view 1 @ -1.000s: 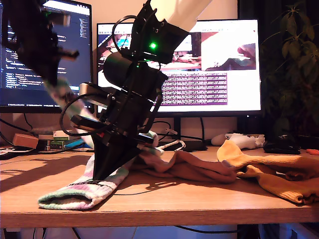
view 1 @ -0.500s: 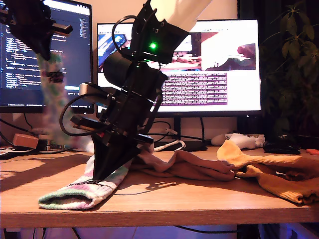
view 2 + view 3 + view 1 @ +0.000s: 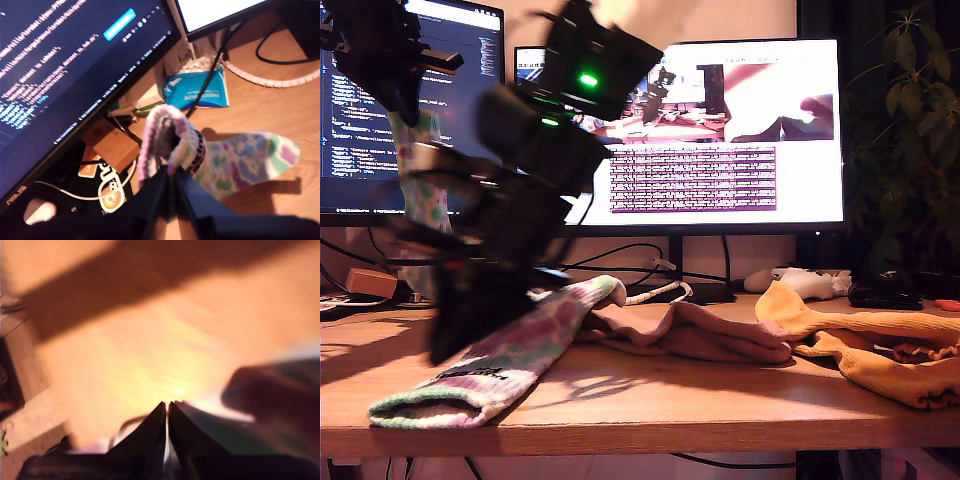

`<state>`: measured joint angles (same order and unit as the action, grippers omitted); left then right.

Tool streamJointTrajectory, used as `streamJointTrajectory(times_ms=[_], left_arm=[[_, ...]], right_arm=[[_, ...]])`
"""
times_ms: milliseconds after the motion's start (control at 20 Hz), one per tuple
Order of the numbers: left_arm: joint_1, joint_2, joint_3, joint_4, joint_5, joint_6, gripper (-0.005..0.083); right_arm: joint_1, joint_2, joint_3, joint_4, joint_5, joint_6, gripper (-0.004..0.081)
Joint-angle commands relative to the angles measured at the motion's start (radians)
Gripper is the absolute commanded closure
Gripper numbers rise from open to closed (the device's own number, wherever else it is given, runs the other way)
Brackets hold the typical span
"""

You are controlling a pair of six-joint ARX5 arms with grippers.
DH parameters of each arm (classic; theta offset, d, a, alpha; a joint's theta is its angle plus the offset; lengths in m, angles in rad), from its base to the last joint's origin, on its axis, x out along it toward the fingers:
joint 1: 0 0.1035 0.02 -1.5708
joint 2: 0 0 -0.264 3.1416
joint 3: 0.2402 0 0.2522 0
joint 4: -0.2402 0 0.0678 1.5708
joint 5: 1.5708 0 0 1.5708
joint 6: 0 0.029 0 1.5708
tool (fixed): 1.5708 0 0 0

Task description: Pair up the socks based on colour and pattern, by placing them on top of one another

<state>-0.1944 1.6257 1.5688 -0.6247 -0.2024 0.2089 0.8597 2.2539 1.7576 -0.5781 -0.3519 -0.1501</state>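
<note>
Nearest the desk's front edge (image 3: 650,415), second gripper (image 3: 167,407) blurred, jaws pressed together on nothing, beside flat tie-dye pastel sock (image 3: 495,365). Behind, at the exterior view's left, first gripper (image 3: 172,175) clamped on hanging matching tie-dye sock (image 3: 200,155). No containers.

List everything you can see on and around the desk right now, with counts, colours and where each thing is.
flat tie-dye sock: one, white-green-purple, desk front, exterior view's left
hanging tie-dye sock: one, same colours, dangling above the desk
pink-brown socks: heap, count unclear, desk middle
mustard socks: heap, count unclear, exterior view's right
monitors: two, lit, behind the desk
plant: one, green, exterior view's right
desk: one, wooden
my first hand: shut on the hanging tie-dye sock
my second hand: jaws together, blurred, nothing seen between them
</note>
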Motion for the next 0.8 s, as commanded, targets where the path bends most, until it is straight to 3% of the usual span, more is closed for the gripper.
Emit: streamJointTrajectory(times_ms=[0,300,450,750], left_arm=[[0.002,-0.011,0.008,0.0,0.003,0.001,0.0794],[0.002,-0.011,0.008,-0.005,0.015,0.001,0.0794],[0.002,-0.011,0.008,-0.004,0.026,0.001,0.0794],[0.002,-0.011,0.008,-0.003,0.039,-0.001,0.0794]], right_arm=[[-0.014,0.039,-0.018,0.015,0.026,-0.015,0.0783],[-0.061,0.032,0.018,-0.058,-0.024,-0.003,0.0783],[-0.071,0.03,0.04,-0.124,0.071,-0.003,0.0783],[-0.084,0.06,0.04,-0.095,0.126,-0.008,0.0783]])
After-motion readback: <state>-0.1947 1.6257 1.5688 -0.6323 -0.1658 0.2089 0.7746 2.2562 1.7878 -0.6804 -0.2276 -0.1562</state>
